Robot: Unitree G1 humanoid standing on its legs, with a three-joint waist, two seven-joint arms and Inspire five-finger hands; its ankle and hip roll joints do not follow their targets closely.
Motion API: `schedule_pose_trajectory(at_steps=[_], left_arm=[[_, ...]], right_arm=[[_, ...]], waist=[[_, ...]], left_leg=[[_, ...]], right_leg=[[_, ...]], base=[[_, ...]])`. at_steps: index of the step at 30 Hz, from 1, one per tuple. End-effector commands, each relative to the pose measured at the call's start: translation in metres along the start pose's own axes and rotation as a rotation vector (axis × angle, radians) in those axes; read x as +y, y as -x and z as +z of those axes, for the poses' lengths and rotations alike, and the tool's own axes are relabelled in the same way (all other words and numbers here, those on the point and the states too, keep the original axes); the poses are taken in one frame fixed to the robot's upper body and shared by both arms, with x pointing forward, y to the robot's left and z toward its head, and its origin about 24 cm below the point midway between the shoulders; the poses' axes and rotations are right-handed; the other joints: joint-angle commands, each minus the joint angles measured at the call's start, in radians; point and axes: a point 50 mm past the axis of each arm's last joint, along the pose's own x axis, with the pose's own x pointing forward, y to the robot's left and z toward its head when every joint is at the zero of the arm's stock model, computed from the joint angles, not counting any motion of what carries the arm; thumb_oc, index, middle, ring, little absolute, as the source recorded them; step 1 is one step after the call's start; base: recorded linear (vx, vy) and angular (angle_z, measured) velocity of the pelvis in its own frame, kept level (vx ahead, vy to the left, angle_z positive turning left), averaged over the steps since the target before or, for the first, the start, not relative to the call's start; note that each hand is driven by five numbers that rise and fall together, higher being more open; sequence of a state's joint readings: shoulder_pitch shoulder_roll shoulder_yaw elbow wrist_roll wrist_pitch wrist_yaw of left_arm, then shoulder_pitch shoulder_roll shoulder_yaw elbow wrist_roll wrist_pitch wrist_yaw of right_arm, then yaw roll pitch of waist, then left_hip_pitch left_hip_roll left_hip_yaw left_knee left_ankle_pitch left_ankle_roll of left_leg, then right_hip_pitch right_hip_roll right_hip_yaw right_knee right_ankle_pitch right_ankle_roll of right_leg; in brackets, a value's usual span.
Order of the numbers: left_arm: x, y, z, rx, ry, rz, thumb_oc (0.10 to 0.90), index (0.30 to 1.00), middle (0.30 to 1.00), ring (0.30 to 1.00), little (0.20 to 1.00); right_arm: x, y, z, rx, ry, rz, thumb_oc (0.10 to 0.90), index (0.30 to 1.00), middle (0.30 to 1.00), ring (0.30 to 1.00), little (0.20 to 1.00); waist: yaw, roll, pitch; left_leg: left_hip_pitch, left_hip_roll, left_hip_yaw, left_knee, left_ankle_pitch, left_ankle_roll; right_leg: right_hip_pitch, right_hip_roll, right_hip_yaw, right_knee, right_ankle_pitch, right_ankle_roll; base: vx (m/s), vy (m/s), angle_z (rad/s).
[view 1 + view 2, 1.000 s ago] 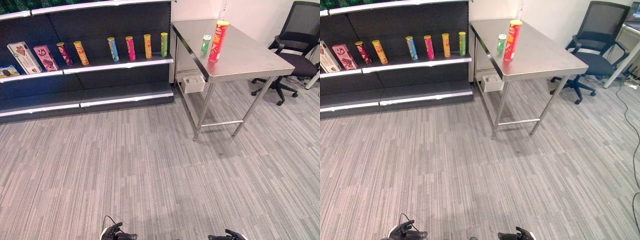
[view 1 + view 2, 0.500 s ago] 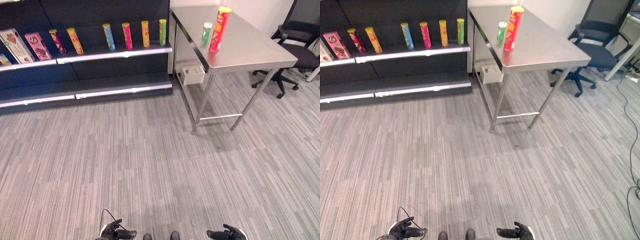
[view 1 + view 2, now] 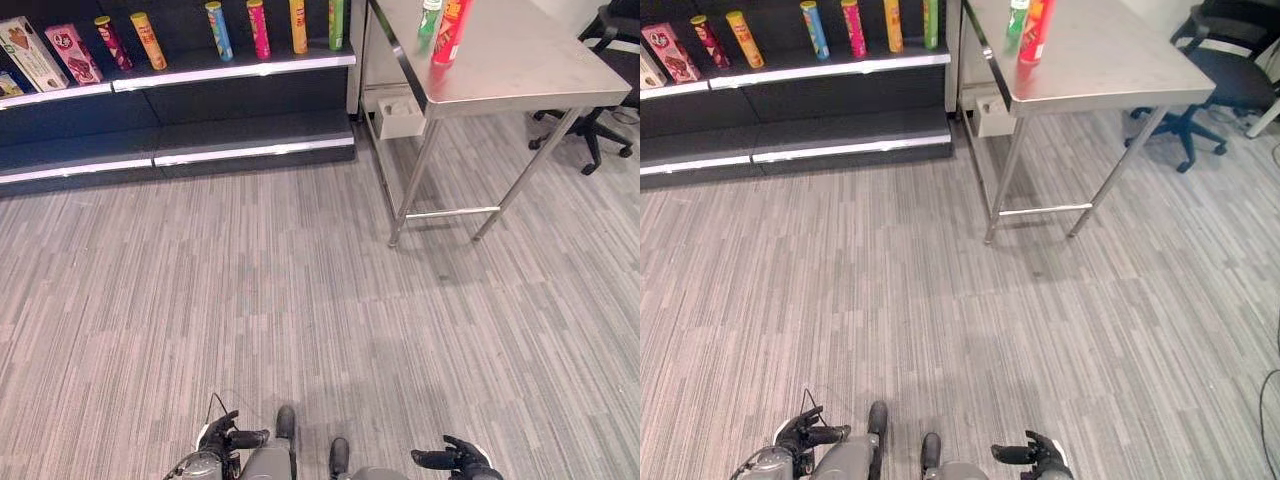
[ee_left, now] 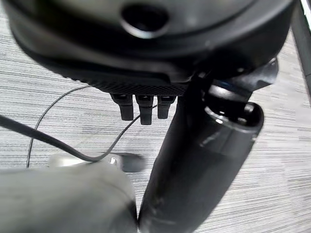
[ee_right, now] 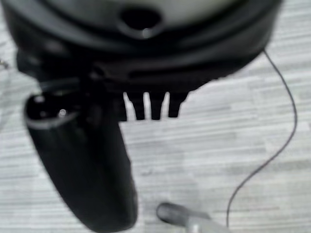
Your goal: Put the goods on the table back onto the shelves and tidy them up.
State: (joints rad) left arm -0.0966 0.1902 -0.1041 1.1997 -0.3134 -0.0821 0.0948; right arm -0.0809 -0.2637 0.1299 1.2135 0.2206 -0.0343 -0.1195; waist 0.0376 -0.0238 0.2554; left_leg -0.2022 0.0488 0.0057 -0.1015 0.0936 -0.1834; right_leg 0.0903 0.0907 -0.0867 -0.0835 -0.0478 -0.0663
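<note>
— While both hands hang low over the floor [image 3: 300,300], what do they hold?
— Nothing; left hand [image 3: 228,436] and right hand [image 3: 452,459] are relaxed, fingers loosely spread. Well beyond, the red can [image 3: 451,28] and green can [image 3: 430,18] stand by the table [image 3: 520,70]'s left edge.

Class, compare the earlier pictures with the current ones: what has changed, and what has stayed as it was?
Both hands have shifted a little, and the camera has tilted down: the shelf and table sit higher in the head views. Both hands, left and right, hang open and hold nothing, as before. The red can and green can still stand on the table, and the cans on the shelf are unmoved.
</note>
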Motion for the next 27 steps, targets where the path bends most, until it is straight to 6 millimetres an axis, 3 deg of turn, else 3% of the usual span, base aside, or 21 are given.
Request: schedule_pose_trajectory(at_steps=[1,3,4,5,7,8,10,11,13,14,16,17,18,23,25,27], left_arm=[[-0.003,0.004,-0.013,0.001,-0.015,0.002,0.8,0.9,0.9,0.9,0.9],[-0.001,0.005,-0.019,0.021,-0.008,0.004,0.8,0.9,0.9,0.9,0.9],[0.003,0.007,-0.027,0.043,-0.006,0.017,0.8,0.9,0.9,0.9,0.9],[0.005,0.007,-0.027,0.045,0.002,0.029,0.8,0.9,0.9,0.9,0.9],[0.009,0.007,-0.027,0.046,-0.007,0.04,0.8,0.9,0.9,0.9,0.9],[0.013,0.004,-0.014,0.008,-0.013,0.041,0.8,0.9,0.9,0.9,0.9],[0.013,0.004,-0.014,0.008,-0.013,0.041,0.8,0.9,0.9,0.9,0.9],[0.016,0.002,-0.002,-0.025,-0.017,0.047,0.8,0.9,0.9,0.9,0.9],[0.018,0.001,0.005,-0.043,-0.021,0.053,0.8,0.9,0.9,0.9,0.9],[0.018,0.0,0.007,-0.05,-0.019,0.055,0.8,0.9,0.9,0.9,0.9],[0.016,0.0,0.009,-0.06,-0.021,0.049,0.8,0.9,0.9,0.9,0.9],[0.016,-0.001,0.013,-0.071,-0.036,0.045,0.8,0.9,0.9,0.9,0.9],[0.016,-0.001,0.013,-0.071,-0.036,0.045,0.8,0.9,0.9,0.9,0.9],[0.01,-0.001,0.009,-0.053,-0.1,0.014,0.8,0.9,0.9,0.9,0.9],[0.006,0.0,0.005,-0.047,-0.112,-0.006,0.8,0.9,0.9,0.9,0.9],[0.002,0.0,0.003,-0.044,-0.121,-0.018,0.8,0.9,0.9,0.9,0.9]], right_arm=[[-0.023,0.001,0.002,-0.046,0.004,-0.08,0.8,0.9,0.9,0.9,0.9],[-0.02,0.001,0.0,-0.038,0.009,-0.068,0.8,0.9,0.9,0.9,0.9],[-0.017,0.002,-0.007,-0.018,0.027,-0.056,0.8,0.9,0.9,0.9,0.9],[-0.016,0.002,-0.009,-0.014,0.022,-0.056,0.8,0.9,0.9,0.9,0.9],[-0.013,0.003,-0.012,-0.003,0.026,-0.041,0.8,0.9,0.9,0.9,0.9],[-0.01,0.003,-0.012,-0.002,0.045,-0.026,0.8,0.9,0.9,0.9,0.9],[-0.01,0.003,-0.012,-0.002,0.045,-0.026,0.8,0.9,0.9,0.9,0.9],[-0.011,0.002,-0.004,-0.025,0.038,-0.029,0.8,0.9,0.9,0.9,0.9],[-0.009,0.001,-0.001,-0.035,0.02,-0.032,0.8,0.9,0.9,0.9,0.9],[-0.007,0.001,-0.001,-0.035,0.016,-0.03,0.8,0.9,0.9,0.9,0.9],[-0.007,0.002,-0.002,-0.028,0.013,-0.03,0.8,0.9,0.9,0.9,0.9],[-0.008,0.001,-0.003,-0.024,0.012,-0.029,0.8,0.9,0.9,0.9,0.9],[-0.008,0.001,-0.003,-0.024,0.013,-0.029,0.8,0.9,0.9,0.9,0.9],[-0.011,0.003,-0.017,0.027,0.011,-0.035,0.8,0.9,0.9,0.9,0.9],[-0.014,0.005,-0.025,0.047,0.013,-0.044,0.8,0.9,0.9,0.9,0.9],[-0.015,0.006,-0.031,0.062,0.006,-0.049,0.8,0.9,0.9,0.9,0.9]], waist=[[0.028,-0.005,-0.06],[0.033,0.004,-0.078],[0.042,0.012,-0.094],[0.043,0.007,-0.102],[0.044,-0.01,-0.124],[0.044,-0.035,-0.126],[0.045,-0.032,-0.129],[0.032,-0.025,-0.108],[0.019,-0.008,-0.094],[0.017,0.004,-0.094],[-0.006,0.014,-0.093],[-0.029,0.017,-0.091],[-0.032,0.018,-0.086],[-0.097,-0.007,-0.075],[-0.103,-0.021,-0.078],[-0.102,-0.022,-0.089]], left_leg=[[-0.092,-0.003,0.095,0.052,0.002,0.05],[-0.061,0.005,0.117,0.018,0.017,0.052],[-0.048,0.004,0.103,0.033,0.084,0.05],[-0.042,0.0,0.103,0.038,0.096,0.051],[-0.017,-0.019,0.116,0.042,0.073,0.065],[0.03,-0.061,0.122,0.065,0.007,0.106],[0.026,-0.058,0.122,0.066,0.007,0.106],[0.061,-0.065,0.127,0.088,-0.036,0.138],[0.101,-0.059,0.13,0.084,-0.062,0.148],[0.123,-0.05,0.131,0.081,-0.075,0.149],[0.177,-0.055,0.117,0.065,-0.099,0.148],[0.214,-0.058,0.112,0.059,-0.123,0.148],[0.222,-0.058,0.109,0.057,-0.125,0.148],[0.366,-0.128,0.045,0.045,-0.22,0.158],[0.397,-0.141,0.024,0.056,-0.248,0.159],[0.409,-0.142,0.006,0.063,-0.27,0.165]], right_leg=[[0.105,-0.072,0.046,0.1,-0.167,0.186],[0.128,-0.066,0.064,0.096,-0.18,0.193],[0.152,-0.084,0.071,0.104,-0.19,0.203],[0.154,-0.102,0.072,0.111,-0.191,0.211],[0.152,-0.145,0.076,0.143,-0.165,0.24],[0.086,-0.196,0.102,0.321,-0.024,0.281],[0.082,-0.193,0.103,0.32,-0.022,0.28],[-0.021,-0.217,0.122,0.528,0.11,0.288],[-0.094,-0.232,0.102,0.601,0.142,0.262],[-0.13,-0.243,0.074,0.606,0.127,0.252],[-0.183,-0.229,0.026,0.523,0.048,0.242],[-0.244,-0.184,0.005,0.421,0.006,0.246],[-0.236,-0.185,0.002,0.421,0.002,0.247],[-0.301,-0.039,-0.003,0.076,0.083,0.292],[-0.285,-0.04,-0.043,0.053,0.102,0.295],[-0.257,-0.043,-0.034,0.032,0.109,0.282]], base=[[0.47,0.162,0.08],[0.41,0.17,-0.58],[0.45,0.213,-0.87],[0.61,0.279,-0.61],[0.54,0.252,-0.52],[0.47,0.222,-0.45],[0.24,0.145,-0.25],[0.27,0.202,-0.11],[0.32,0.196,-0.16],[0.33,0.124,0.05],[0.46,0.104,0.21],[0.39,0.055,0.05],[0.39,0.035,0.08],[0.4,0.013,0.35],[0.34,-0.05,0.73],[0.29,-0.078,0.56]])
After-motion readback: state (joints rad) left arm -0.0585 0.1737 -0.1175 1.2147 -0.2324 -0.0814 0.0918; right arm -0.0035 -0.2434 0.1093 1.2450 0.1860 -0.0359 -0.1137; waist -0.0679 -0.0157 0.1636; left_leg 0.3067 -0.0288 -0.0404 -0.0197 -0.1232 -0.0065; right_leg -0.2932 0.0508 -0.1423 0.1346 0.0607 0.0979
